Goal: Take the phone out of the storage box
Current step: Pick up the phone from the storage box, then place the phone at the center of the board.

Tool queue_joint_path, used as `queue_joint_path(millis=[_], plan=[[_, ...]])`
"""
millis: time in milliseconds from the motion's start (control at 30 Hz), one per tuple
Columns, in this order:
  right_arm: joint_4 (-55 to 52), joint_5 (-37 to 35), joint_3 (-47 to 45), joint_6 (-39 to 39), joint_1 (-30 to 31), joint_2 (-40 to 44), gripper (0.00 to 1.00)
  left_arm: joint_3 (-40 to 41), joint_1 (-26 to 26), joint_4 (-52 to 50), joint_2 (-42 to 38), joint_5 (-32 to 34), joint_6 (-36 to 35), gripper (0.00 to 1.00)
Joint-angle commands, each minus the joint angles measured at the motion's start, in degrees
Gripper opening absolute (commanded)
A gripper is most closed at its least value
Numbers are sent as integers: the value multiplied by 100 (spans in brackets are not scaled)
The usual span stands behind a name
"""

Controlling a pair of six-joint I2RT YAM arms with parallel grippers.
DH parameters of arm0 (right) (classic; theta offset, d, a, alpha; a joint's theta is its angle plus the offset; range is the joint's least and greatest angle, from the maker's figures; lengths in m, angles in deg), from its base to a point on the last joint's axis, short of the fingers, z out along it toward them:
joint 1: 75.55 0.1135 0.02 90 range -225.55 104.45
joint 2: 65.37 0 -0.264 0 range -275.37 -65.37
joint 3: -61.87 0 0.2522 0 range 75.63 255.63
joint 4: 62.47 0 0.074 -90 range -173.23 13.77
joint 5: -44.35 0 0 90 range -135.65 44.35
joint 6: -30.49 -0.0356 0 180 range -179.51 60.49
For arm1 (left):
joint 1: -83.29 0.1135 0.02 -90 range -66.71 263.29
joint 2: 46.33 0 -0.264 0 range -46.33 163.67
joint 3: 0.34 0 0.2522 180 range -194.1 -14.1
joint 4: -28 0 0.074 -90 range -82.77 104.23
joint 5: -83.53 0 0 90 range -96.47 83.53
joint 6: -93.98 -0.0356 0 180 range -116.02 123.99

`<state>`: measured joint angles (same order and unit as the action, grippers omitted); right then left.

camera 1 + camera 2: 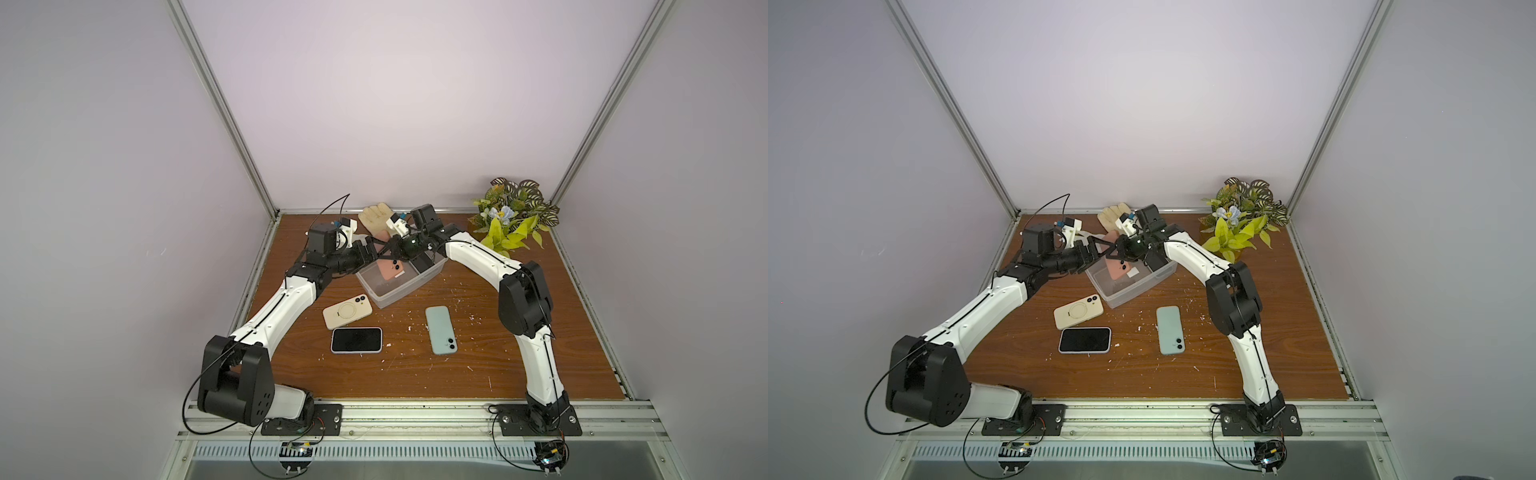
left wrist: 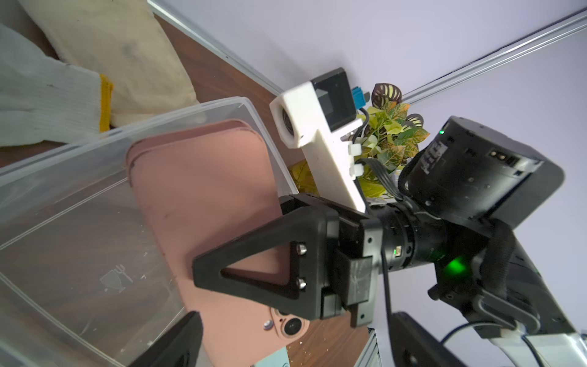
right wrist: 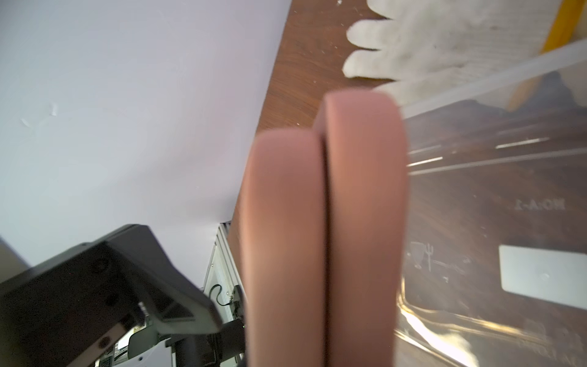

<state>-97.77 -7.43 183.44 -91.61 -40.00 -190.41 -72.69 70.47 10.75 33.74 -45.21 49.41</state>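
The pink phone (image 1: 390, 269) hangs tilted over the box (image 1: 390, 300), with its lens end low inside the box. I cannot tell if it touches the bottom. The right gripper (image 1: 389, 253) pinches it front and back, reaching in from 1 long side near the lens end. The left gripper (image 1: 370, 257) moves over the box, close to the phone, with its jaws spread wide and nothing in them. I think the phone is stiff, flat and thin, not heavy, and smooth enough to slip or swing in a small pinch. A drop could crack its glass. A good hold is across the flat faces near the middle, away from the 2 lenses (image 2: 290, 324). From its edge the phone (image 3: 365, 222) looks like 2 pink layers pressed together, and I cannot tell if that is a case. I see no brand name on it. The box bottom has a raised glass-and-fork sign (image 2: 116, 278) and some raised letters too faint to read. A blank white sticker (image 3: 540, 279) sits on the box bottom too. A glove (image 1: 376, 217) lies behind the box. In front of the box lie 3 more phones: a cream phone (image 1: 348, 311), a black phone (image 1: 356, 340) and a green phone (image 1: 440, 330). A plant (image 1: 513, 216) stands well apart from the box, in the far corner.
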Motion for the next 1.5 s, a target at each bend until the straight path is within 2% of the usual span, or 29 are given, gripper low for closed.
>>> queue_joint_path(millis=[0,167,233,333,433,500,633,767,900,1267,1400,1467], plan=[[23,-555,211,372,32,482,0,-91,87,-715,-110,332,-355,95],[49,-774,118,381,48,665,0,-153,163,-1249,-381,660,-599,96],[295,-771,-156,242,41,1011,0,-166,280,-1326,-568,656,-581,96],[-88,-791,-378,231,76,1557,0,-320,432,-1747,-832,893,-709,96],[-360,-999,-1047,242,311,2509,1,-352,438,-1983,-1135,1229,-763,97],[-231,-1078,-1912,-57,474,3281,0,-241,438,-1960,-1338,1375,-717,97],[753,-1287,-4294,-975,894,4764,1,156,438,-1713,-1643,1317,-515,97],[1822,-1628,-5933,-1750,1218,5484,1,467,422,-1597,-1709,1126,-385,97],[2538,-1931,-6486,-2023,1520,5387,1,576,300,-1501,-1629,1021,-333,97],[4252,-2162,-6554,-2470,1872,3908,2,733,236,-1614,-1706,966,-306,97],[4522,-2196,-6553,-2591,1984,3434,11,779,236,-1647,-1694,934,-280,97],[4491,-2195,-6521,-2617,1991,3270,22,762,237,-1691,-1646,917,-294,97]])
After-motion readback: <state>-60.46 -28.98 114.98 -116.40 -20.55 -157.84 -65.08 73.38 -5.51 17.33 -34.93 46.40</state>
